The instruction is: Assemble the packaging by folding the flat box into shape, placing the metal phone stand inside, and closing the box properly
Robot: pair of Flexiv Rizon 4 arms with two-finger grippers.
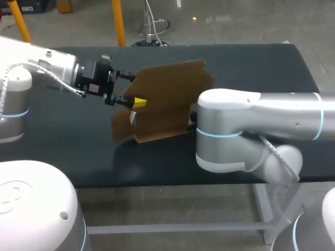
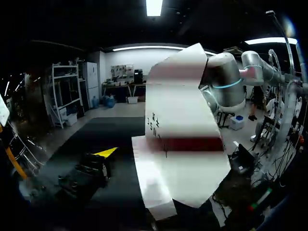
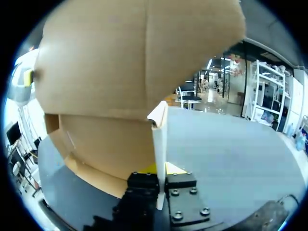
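Nearest to us, our right arm (image 1: 225, 130) comes in from the right and bends over the front half of the table (image 1: 272, 73), its bulky elbow covering whatever lies under it in the view from above. From its wrist we see the right gripper (image 3: 161, 172) clamped on the box (image 3: 120, 62). A thin upright edge of cardboard runs down between the two fingers (image 3: 180, 185), and both press it from either side, the yellow tips just showing at its foot. The box is brown cardboard, mostly flat — a broad creased sheet with flaps — and it stands raised and tilted over the middle of the table, between the two arms. Whether its lower edge rests on the dark top we cannot tell. A smaller flap (image 1: 123, 125) hangs off its lower left corner. Farther back, our left arm (image 1: 47, 68) comes in from the left, and the left gripper (image 1: 131, 89) sits at the box's left edge. It is open, not clamped on the sheet. From the left wrist the sheet rises just beside that gripper, with the right arm behind it.
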